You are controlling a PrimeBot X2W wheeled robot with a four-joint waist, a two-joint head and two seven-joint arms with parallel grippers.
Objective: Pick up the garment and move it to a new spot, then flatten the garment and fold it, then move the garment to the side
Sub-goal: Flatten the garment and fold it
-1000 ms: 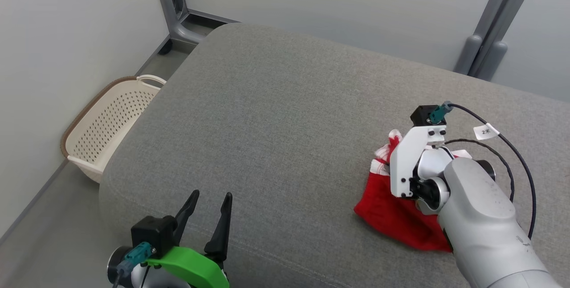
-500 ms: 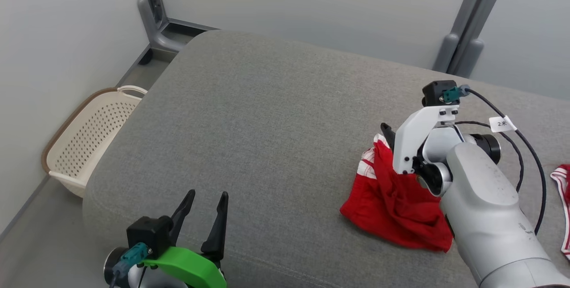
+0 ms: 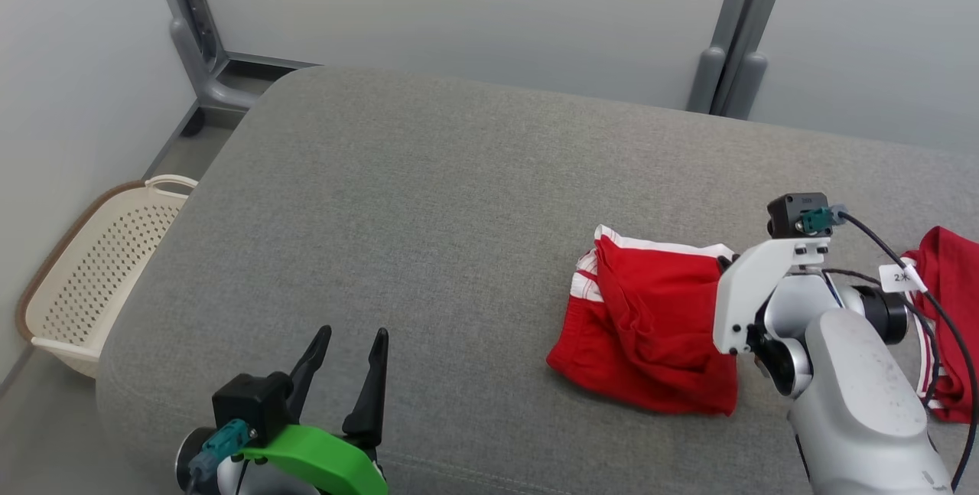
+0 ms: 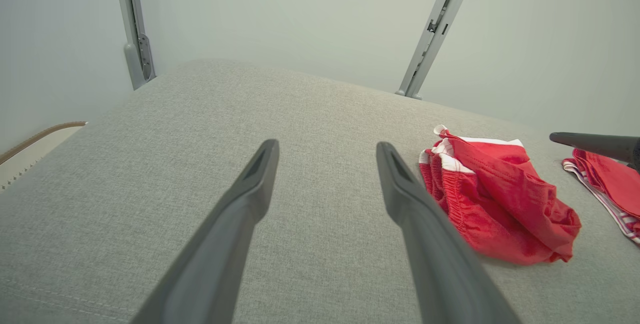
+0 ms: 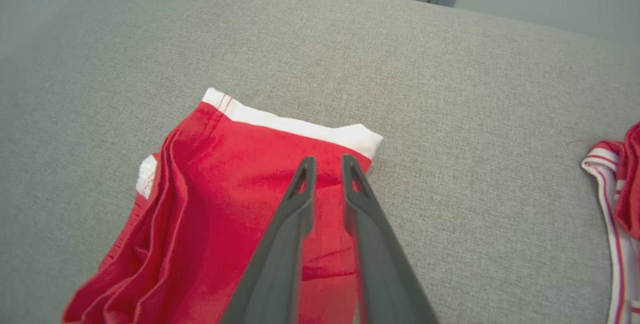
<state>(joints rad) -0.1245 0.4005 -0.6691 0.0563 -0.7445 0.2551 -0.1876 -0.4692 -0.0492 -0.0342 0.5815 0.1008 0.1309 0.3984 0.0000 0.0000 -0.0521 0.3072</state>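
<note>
Garment (image 3: 650, 334) lies crumpled on cushion (image 3: 421, 197) — prob. at new spot, flattening and folding still to do. R gripper (image 5: 325, 161) hovers above it, fingers nearly together, empty; L gripper (image 3: 352, 334) wide open, empty.

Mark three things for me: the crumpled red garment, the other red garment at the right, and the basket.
red garment (image 3: 650, 327): head view, middle of its red fabric.
other red garment (image 3: 956, 265): head view, red fabric near the picture's edge.
basket (image 3: 95, 269): head view, perforated inner wall.
</note>
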